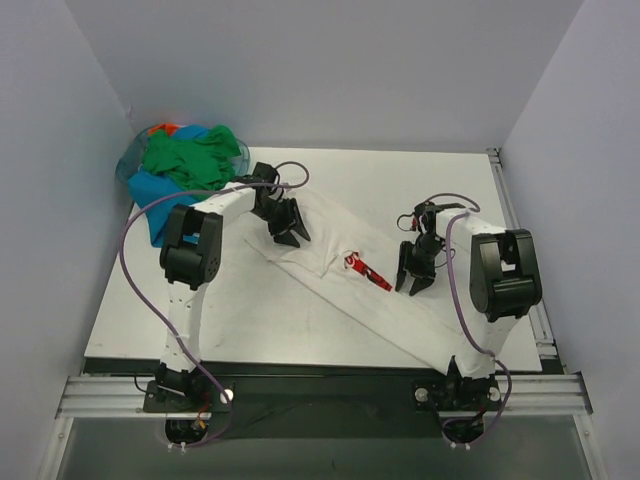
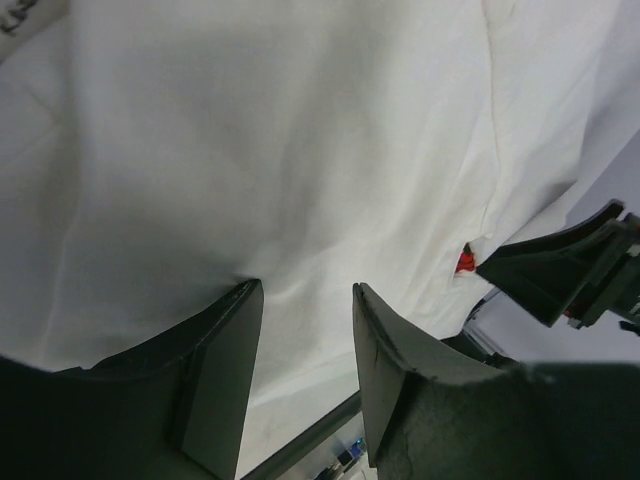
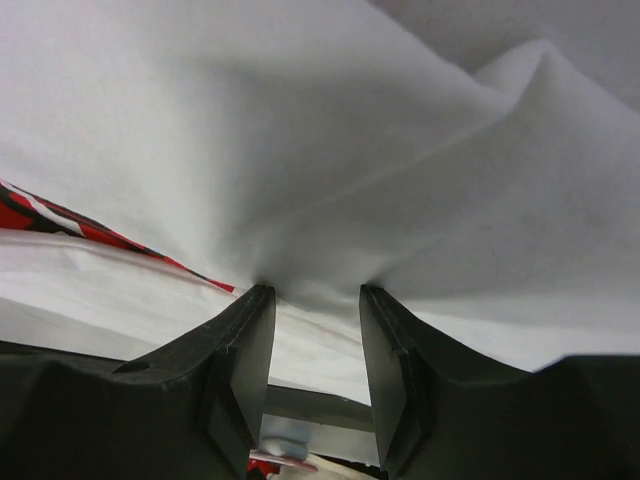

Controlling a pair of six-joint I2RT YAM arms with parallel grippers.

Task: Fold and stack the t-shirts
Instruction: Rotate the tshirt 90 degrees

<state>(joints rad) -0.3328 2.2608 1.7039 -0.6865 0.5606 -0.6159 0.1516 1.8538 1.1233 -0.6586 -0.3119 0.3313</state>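
Observation:
The white t-shirt lies in a long diagonal band across the table, with part of its red logo print showing at a fold. My left gripper is open, its tips pressing down on the shirt's upper left end; in the left wrist view the gripper rests on white cloth. My right gripper is open and stands on the shirt just right of the logo. In the right wrist view the gripper presses into the cloth, with the red print at the left.
A pile of green, blue, teal and orange shirts sits in the back left corner against the walls. The white table shows bare surface in front of the shirt. A rail runs along the near edge.

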